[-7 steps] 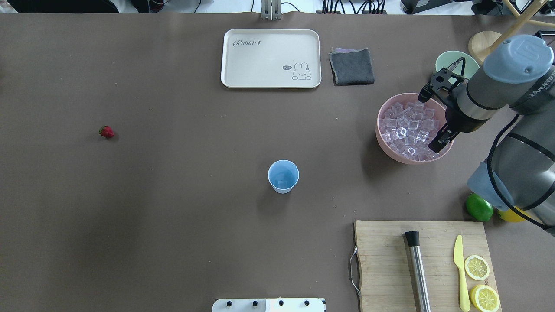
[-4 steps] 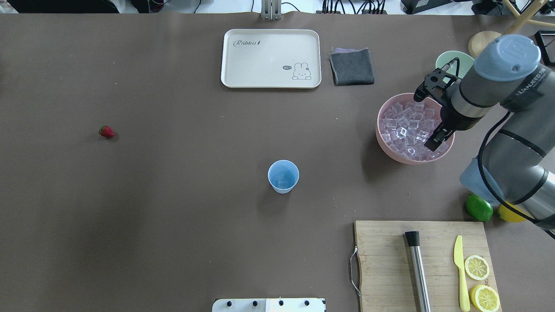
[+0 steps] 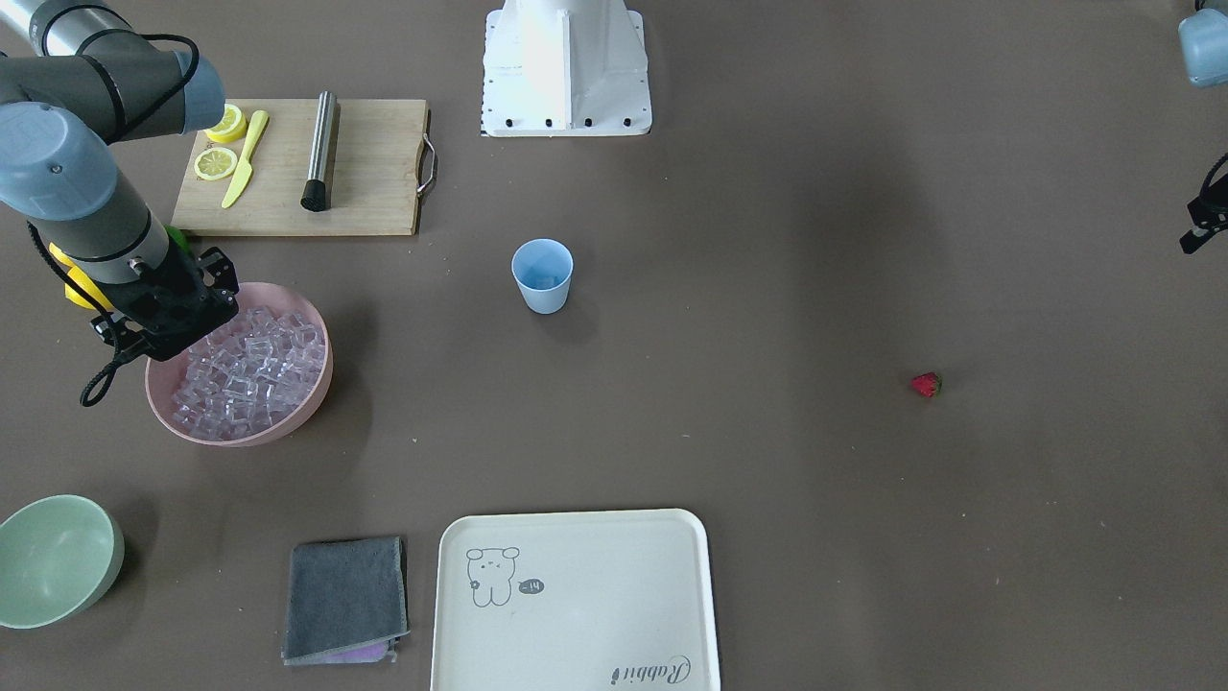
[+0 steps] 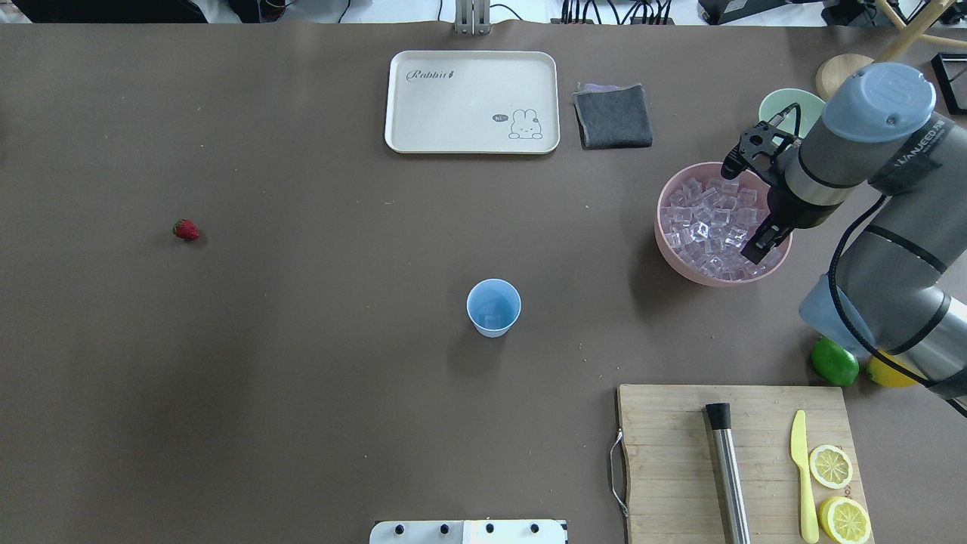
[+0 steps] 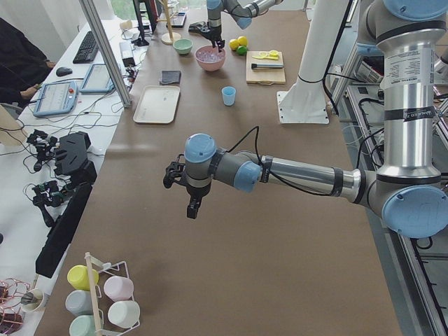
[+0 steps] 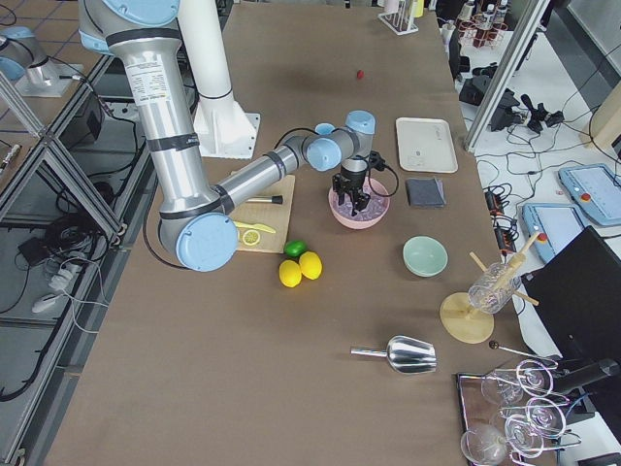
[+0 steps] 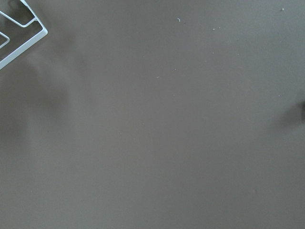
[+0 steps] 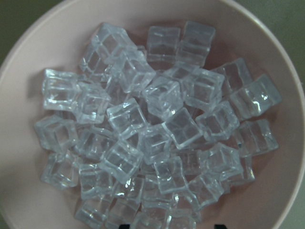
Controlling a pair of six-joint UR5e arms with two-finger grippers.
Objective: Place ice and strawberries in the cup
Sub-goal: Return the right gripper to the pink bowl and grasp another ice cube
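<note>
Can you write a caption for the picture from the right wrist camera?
Right wrist camera looking straight down into a pink bowl piled with clear ice cubes.

— Cup point(image 4: 493, 306)?
— Middle of table point(image 4: 302, 378). Strawberry point(image 4: 185, 230) far to its left; ice point(image 4: 710, 219) in bowl point(image 4: 660, 240) to its right.
— Behind it?
— Tray point(image 4: 472, 102), cloth point(image 4: 613, 115) just beside, on the right.

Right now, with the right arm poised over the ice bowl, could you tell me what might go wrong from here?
The ice lies heaped and touching in the pink bowl, so the right gripper, jaws open above it, may pinch two cubes or flick one over the rim. The cup stands well apart from the bowl and has a small mouth; a cube released off-centre could miss it or tip it.
</note>
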